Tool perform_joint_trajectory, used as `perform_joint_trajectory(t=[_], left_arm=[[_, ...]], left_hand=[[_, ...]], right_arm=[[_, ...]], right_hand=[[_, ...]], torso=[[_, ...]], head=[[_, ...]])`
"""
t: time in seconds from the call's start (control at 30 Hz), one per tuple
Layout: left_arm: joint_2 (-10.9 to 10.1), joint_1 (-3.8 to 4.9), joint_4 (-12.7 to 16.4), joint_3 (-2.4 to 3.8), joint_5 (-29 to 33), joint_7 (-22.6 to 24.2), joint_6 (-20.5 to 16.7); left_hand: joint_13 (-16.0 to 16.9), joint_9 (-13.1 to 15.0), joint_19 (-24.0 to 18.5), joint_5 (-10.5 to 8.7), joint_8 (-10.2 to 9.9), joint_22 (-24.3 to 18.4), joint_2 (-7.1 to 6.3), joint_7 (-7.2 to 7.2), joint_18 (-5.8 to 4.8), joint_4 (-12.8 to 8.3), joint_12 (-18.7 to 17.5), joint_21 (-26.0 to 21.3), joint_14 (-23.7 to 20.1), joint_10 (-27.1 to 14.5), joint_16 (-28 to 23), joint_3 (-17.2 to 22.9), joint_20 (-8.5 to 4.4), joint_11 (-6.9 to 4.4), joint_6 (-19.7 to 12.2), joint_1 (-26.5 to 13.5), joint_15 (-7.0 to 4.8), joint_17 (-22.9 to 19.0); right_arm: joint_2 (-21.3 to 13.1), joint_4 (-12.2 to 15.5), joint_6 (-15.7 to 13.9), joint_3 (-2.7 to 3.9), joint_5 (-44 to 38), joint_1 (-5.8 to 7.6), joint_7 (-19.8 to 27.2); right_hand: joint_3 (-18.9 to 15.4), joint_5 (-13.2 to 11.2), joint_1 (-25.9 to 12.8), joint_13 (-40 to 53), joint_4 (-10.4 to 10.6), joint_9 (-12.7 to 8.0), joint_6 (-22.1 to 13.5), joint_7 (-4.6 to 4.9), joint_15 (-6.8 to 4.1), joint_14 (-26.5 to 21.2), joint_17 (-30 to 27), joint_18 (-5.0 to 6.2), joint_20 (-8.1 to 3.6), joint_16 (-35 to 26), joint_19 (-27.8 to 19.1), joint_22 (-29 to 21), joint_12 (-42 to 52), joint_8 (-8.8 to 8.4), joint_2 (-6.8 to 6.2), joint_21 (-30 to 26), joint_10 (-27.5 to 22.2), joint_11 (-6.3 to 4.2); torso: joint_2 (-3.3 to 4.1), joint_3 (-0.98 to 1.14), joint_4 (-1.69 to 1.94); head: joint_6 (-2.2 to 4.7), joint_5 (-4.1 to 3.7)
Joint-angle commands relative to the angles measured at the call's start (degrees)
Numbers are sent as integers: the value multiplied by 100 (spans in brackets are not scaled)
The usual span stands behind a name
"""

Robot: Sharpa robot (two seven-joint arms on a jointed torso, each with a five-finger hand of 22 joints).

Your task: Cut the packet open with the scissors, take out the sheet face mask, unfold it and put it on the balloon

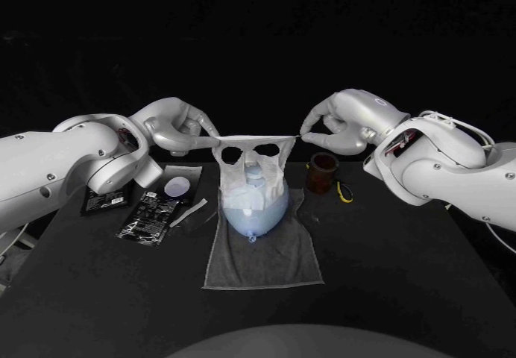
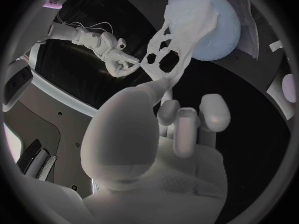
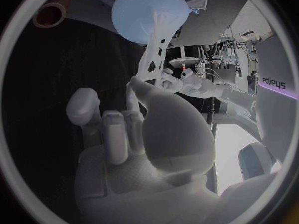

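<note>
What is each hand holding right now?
Left hand: pinching one top corner of the sheet mask.
Right hand: pinching the other top corner.

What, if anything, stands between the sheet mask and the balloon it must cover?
Nothing visible does. The left hand and right hand pinch the sheet mask by its top corners. It hangs directly over the balloon, its lower part already lying on it. The brown cup stands off to one side.

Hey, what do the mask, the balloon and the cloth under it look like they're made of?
Mask: thin, limp white sheet, likely damp nonwoven; it sags and drapes. Balloon: smooth pale-blue rubber, probably latex; taut, with a tied neck. Cloth: matt grey woven textile, perhaps microfibre; lies flat with soft edges.
</note>
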Motion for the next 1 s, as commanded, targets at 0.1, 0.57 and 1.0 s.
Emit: perform_joint_trajectory(t=[0.1,0.57,1.0], left_arm=[[31,17,-51,6,-15,-45,-36],[1,199,11,14,330,169,195],[59,398,38,14,408,134,319]], left_hand=[[9,457,24,16,20,17,-14,22,3,-2,7,23,302,18,10,28,4,33,4,-31,36,598],[40,457,10,17,23,-3,-15,18,7,-7,24,12,305,39,14,30,5,30,8,-35,36,607],[58,457,20,17,24,11,-16,16,4,-10,34,20,309,52,17,32,6,28,10,-36,35,616]], right_arm=[[4,-13,-107,6,-27,15,-63],[-33,18,-310,12,548,136,88],[32,36,-262,12,867,180,131]], right_hand=[[-2,26,57,1509,41,213,30,0,-59,600,1505,45,-10,20,47,688,32,137,-21,36,608,-39],[0,26,62,1509,46,221,32,-2,-61,600,1505,46,-12,20,46,686,32,149,-24,30,608,-42],[3,26,67,1509,47,225,31,-2,-62,600,1505,53,-12,20,32,678,32,153,-24,-2,608,-42]], torso=[[0,2,-3],[-19,3,7],[-19,10,-5]], head=[[-2,-8],[89,-20],[162,-17]])
